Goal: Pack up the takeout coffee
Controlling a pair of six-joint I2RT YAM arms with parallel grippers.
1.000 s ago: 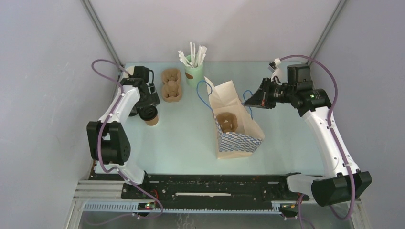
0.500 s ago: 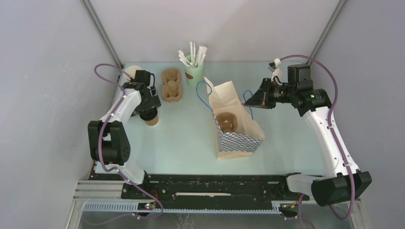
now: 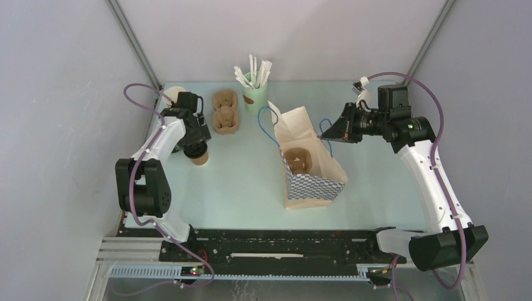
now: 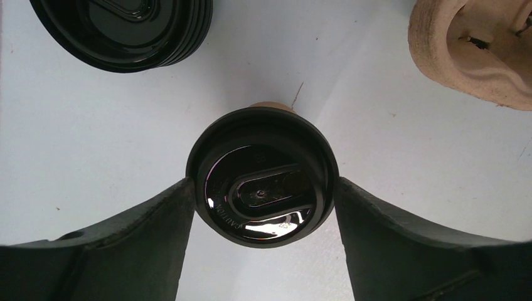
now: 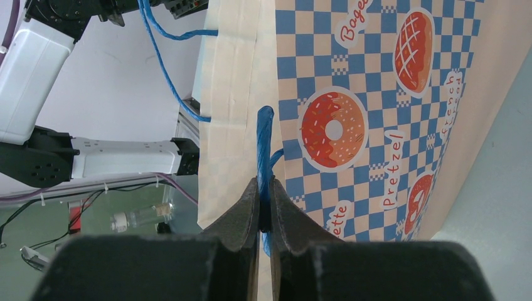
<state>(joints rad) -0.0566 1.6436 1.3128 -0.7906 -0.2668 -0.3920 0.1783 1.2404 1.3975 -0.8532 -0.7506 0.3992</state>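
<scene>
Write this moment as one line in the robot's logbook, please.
left jaws: either side of lidded cup, grip unclear | right jaws: shut on blue handle of paper bag | cup: not yet in bag

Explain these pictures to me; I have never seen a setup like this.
This is a robot: a left arm and a right arm, bolted at the near edge of a table. The wide picture looks down from above and behind them. The two close-ups come from a camera on each wrist. On the table are a patterned paper bag, a pulp cup carrier, a green cup of wrapped sticks, stacked black lids and a lidded takeout coffee. The right gripper is pinched shut on the bag's blue handle. The left gripper straddles the coffee's lid; whether it grips yet cannot be told.
</scene>
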